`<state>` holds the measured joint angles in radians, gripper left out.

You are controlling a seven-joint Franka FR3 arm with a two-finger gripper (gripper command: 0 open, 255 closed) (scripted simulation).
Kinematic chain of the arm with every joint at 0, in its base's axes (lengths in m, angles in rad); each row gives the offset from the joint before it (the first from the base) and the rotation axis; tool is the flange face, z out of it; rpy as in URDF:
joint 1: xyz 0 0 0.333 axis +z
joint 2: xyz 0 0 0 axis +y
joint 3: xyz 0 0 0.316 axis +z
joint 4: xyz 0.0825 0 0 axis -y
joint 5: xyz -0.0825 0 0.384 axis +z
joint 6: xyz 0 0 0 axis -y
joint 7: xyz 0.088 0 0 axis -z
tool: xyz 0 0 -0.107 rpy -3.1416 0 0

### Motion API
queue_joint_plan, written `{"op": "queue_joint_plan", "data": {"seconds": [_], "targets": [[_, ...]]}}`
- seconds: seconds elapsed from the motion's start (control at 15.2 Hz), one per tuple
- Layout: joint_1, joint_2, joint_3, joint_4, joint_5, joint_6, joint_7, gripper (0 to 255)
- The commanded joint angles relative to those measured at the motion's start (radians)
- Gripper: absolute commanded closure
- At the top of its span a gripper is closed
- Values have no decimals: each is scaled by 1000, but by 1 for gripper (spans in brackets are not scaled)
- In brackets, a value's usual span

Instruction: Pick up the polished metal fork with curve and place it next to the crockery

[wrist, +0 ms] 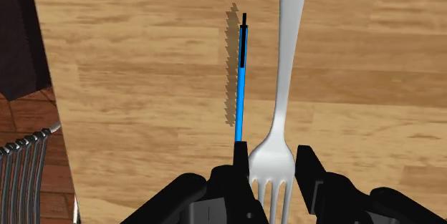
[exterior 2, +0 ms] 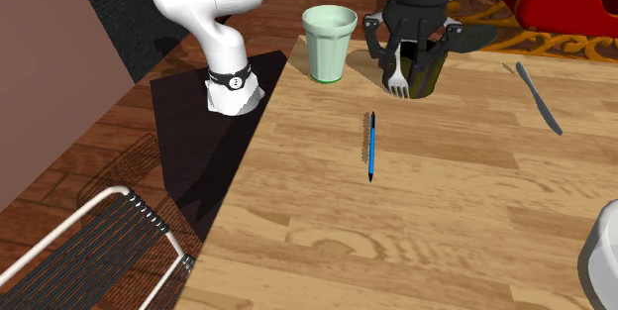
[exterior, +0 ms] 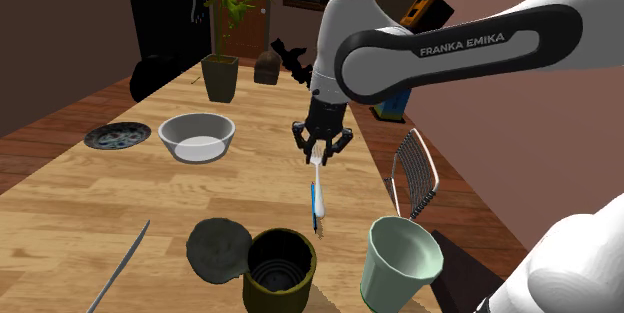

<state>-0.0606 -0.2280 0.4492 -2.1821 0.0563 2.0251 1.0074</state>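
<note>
So the fork (wrist: 283, 79), drawn plain white with a curved handle, is clasped near its neck between the black fingers of the gripper (wrist: 274, 159), and it's held up above the wooden table (exterior: 250, 181) rather than lying on it. A thin blue and black pen-like thing (exterior: 318, 206) is seen flat on the table just under the fork, toward the edge on the stand's side. A pale green cup (exterior: 400, 259) is parked at the table corner by the stand, with a dark can (exterior: 280, 266) beside it. A white bowl (exterior: 197, 136) and a dark plate (exterior: 117, 137) are set well apart from the gripper, the plate close to the opposite long edge. A grey knife (exterior: 122, 264) is laid near the table's short end, on the can's side.
</note>
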Motion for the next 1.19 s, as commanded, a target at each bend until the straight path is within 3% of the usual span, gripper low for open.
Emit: {"op": "queue_joint_plan", "data": {"seconds": [0.0,0.53,0.86,1.06,1.12], "targets": [[7,63,36,70,-26,-12,60,255],[82,359,135,380,-195,-78,294,255],[193,569,147,633,-317,-166,414,255],[290,716,136,838,-388,-245,466,255],[290,715,133,824,-387,-232,468,255]]}}
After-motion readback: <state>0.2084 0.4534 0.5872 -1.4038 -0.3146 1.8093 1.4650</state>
